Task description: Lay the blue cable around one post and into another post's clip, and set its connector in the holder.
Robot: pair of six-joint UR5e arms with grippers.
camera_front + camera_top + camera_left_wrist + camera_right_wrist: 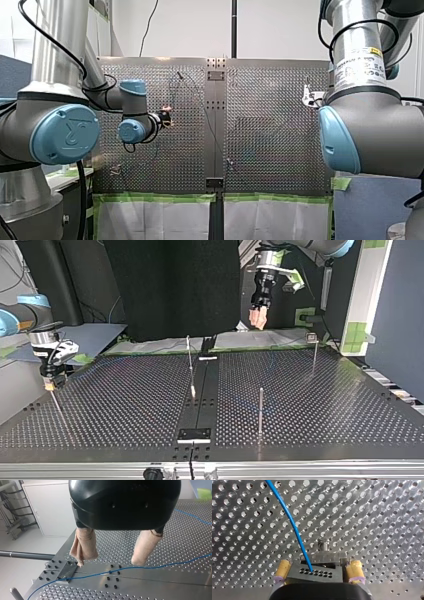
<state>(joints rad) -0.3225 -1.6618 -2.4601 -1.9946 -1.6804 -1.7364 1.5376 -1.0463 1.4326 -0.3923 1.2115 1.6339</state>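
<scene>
Near the side edge of the counter [100, 405], my right pincer [318, 570] is clamping the connector [314, 573] at the holder [329, 556], blue cable [287, 517] trailing — I'm favouring a slow, square descent — left pincer [110, 561] hanging open.

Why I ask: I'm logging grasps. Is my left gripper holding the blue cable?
No, my left gripper has its beige pads apart, clear of the blue cable, which lies on the table below them.

front: from behind | top: opposite, low | wrists: close | shared: table [270, 130]
</scene>
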